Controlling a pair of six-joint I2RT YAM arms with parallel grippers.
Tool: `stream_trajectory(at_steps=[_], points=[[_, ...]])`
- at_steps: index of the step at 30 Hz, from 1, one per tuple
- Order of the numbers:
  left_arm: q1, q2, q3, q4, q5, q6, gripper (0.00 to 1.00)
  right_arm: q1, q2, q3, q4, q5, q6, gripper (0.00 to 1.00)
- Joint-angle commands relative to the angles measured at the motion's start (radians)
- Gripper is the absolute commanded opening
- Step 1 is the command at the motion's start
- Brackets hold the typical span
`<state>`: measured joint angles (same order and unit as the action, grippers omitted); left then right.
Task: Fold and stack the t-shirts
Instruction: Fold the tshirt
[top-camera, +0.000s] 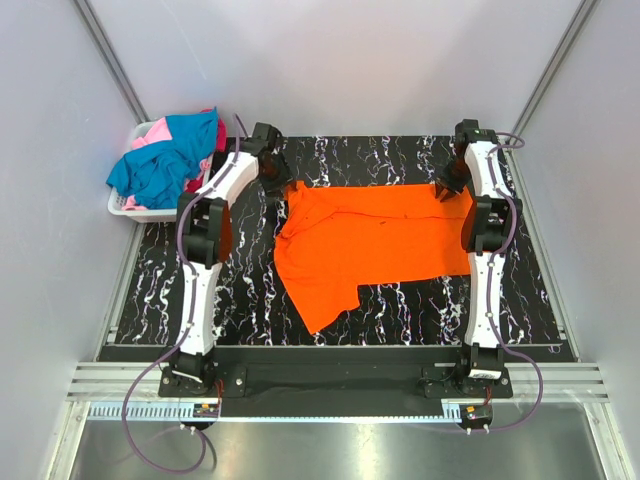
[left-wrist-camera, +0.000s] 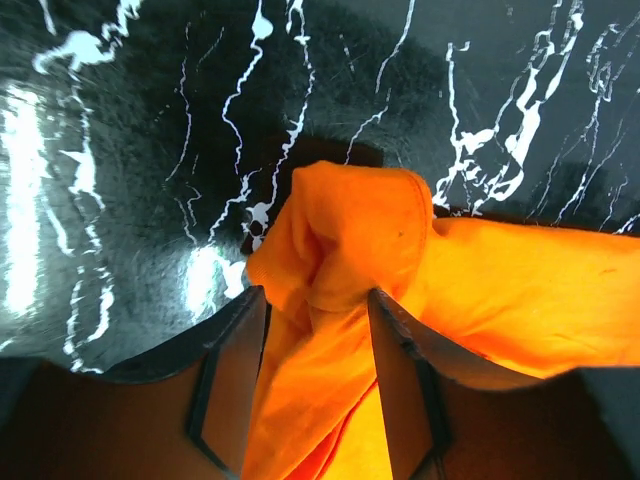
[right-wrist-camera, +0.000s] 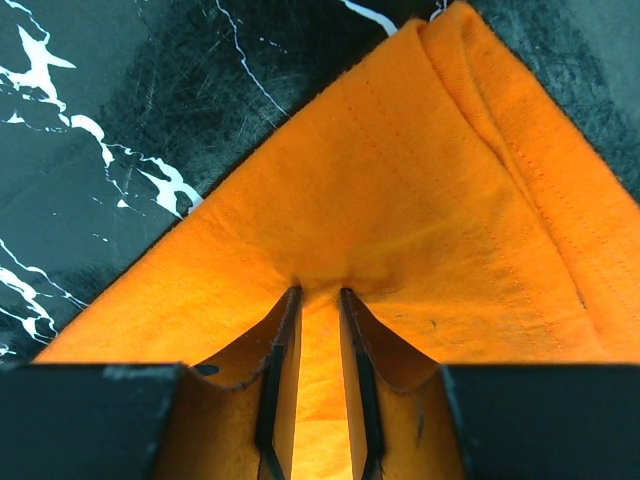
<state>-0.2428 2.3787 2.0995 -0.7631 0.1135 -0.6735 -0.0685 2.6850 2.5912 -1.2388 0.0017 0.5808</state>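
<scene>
Top external: basket (top-camera: 133, 211) of t-shirts (top-camera: 165, 160) just beside left arm (top-camera: 228, 178).

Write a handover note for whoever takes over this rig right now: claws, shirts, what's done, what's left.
The left claw is closing on a bunched far-left edge of the orange t-shirt.
The right claw is slightly open over its far-right corner.
The shirt lies spread but wrinkled on the table.
A teal-blue shirt and a pink shirt are heaped in the white basket, far left.
Done: no finished fold or stack visible.
Left: fold orange, then the basket shirts, and stack.
</scene>
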Motion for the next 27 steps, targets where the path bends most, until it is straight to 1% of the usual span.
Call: stream_trajectory(at_steps=[1, 3, 6, 10, 14, 15, 18, 19, 22, 27], points=[[0.016, -0.009, 0.022, 0.076, 0.071, -0.043, 0.49, 0.006, 0.016, -0.025, 0.024, -0.031, -0.007, 0.28], [0.022, -0.013, 0.007, 0.093, 0.072, -0.047, 0.49, 0.006, 0.018, -0.025, 0.024, -0.029, -0.01, 0.28], [0.034, -0.007, -0.024, 0.145, 0.116, -0.064, 0.47, 0.006, 0.022, -0.023, 0.024, -0.031, -0.015, 0.28], [0.039, 0.014, -0.039, 0.194, 0.169, -0.086, 0.4, 0.006, 0.021, -0.028, 0.025, -0.026, -0.019, 0.28], [0.04, 0.024, -0.035, 0.199, 0.166, -0.084, 0.32, 0.006, 0.018, -0.023, 0.025, -0.019, -0.025, 0.28], [0.04, 0.025, -0.033, 0.2, 0.163, -0.081, 0.26, 0.006, 0.016, -0.025, 0.025, -0.019, -0.027, 0.28], [0.042, 0.024, -0.039, 0.199, 0.144, -0.077, 0.14, 0.007, 0.019, -0.023, 0.024, -0.014, -0.029, 0.28], [0.042, 0.022, -0.047, 0.199, 0.141, -0.077, 0.01, 0.006, 0.019, -0.023, 0.025, -0.012, -0.027, 0.28], [0.049, 0.002, -0.073, 0.2, 0.124, -0.074, 0.0, 0.004, 0.019, -0.023, 0.025, -0.008, -0.025, 0.28], [0.069, -0.113, -0.13, 0.2, 0.048, -0.041, 0.0, 0.004, 0.01, -0.026, 0.025, -0.006, -0.013, 0.27]])
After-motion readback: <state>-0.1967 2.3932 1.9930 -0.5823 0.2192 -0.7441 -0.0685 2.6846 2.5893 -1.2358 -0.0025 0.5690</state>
